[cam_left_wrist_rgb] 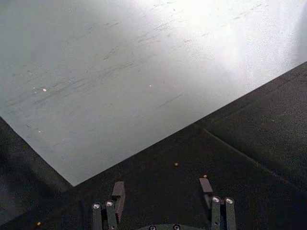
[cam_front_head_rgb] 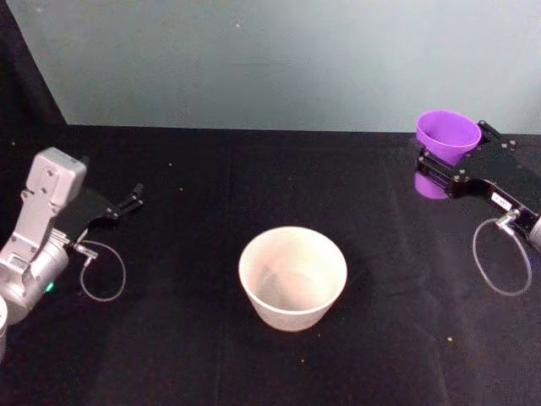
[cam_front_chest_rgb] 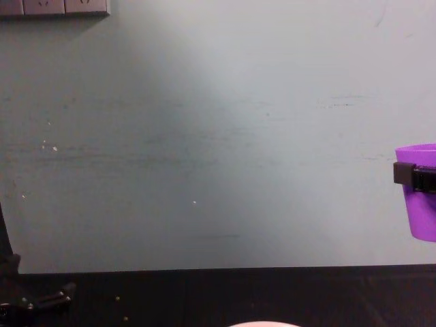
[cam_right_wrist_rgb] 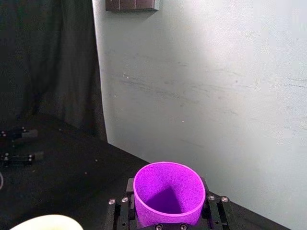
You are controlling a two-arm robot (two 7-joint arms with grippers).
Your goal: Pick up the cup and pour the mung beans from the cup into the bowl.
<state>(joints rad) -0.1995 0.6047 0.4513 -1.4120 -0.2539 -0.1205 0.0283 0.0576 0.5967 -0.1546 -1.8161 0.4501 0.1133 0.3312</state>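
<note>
Head view: the left arm sits at the frame's left edge, its grey wrist raised and its black left gripper (cam_front_head_rgb: 130,201) pointing toward the middle of the black tabletop (cam_front_head_rgb: 194,355), close above it. At upper right the right arm reaches in from the right edge; the right gripper (cam_front_head_rgb: 456,152) is clamped on the small bright purple plastic cup (cam_front_head_rgb: 446,131), one finger on each side of its wall, mouth upward. A small white label on that arm's black body is too small to read. The round pale white-pinkish bowl (cam_front_head_rgb: 292,315) stands at centre, well apart from both grippers. A few loose yellowish mung beans (cam_front_head_rgb: 450,340) lie on the tabletop. Left wrist view: the left gripper's two fingers (cam_left_wrist_rgb: 118,190) stand spread with nothing between them, over the black surface beside the pale wall. Right wrist view: the cup sits upright between the right gripper's fingers (cam_right_wrist_rgb: 130,185), both pressed to its sides; its contents cannot be made out. The bowl's rim shows at the lower left corner. Chest view: the cup hangs at the right edge, clear of the table, with a black finger (cam_front_chest_rgb: 414,177) across its upper wall; the bowl's rim peeks at bottom centre.
</note>
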